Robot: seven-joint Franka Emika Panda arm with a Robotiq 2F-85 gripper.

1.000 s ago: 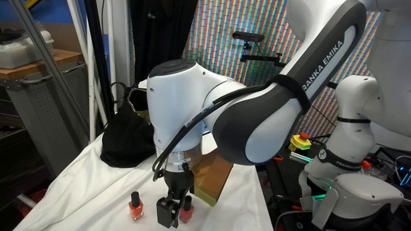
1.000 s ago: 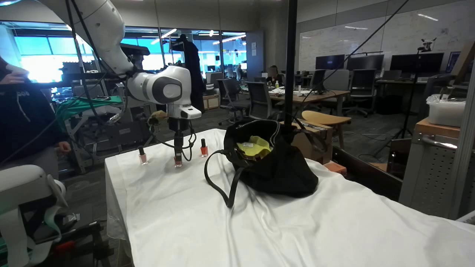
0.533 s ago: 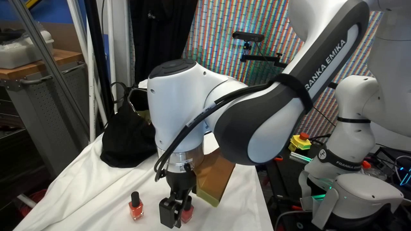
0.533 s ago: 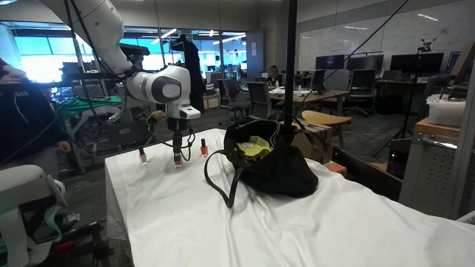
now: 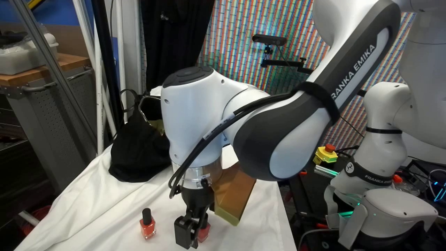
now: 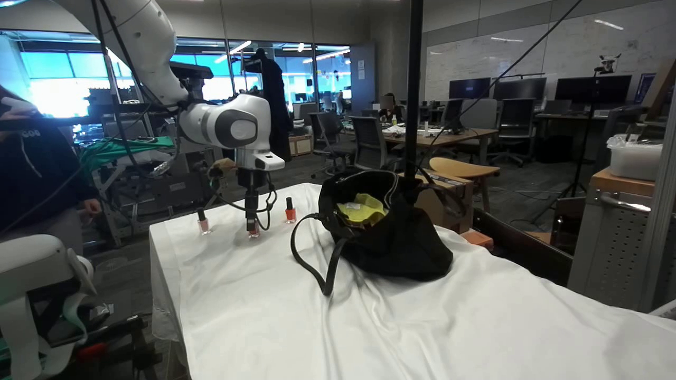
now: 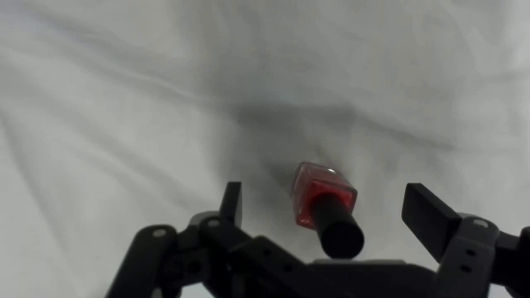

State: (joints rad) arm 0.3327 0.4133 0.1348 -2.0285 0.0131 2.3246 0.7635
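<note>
The nail polish bottle looks like shiny glass with a smooth cap. The sheet is dull cloth (all wrinkly), and the arm looks like smooth, shiny plastic.

Wrist view peering straight down, tight over a bottle; in an exterior view we're close, facing arm and striped backdrop; in an exterior view, farther back, we face windows; both exterior views share cloth and bag.

Bright windows and a whiteboard rise beyond dark carpet.
</note>
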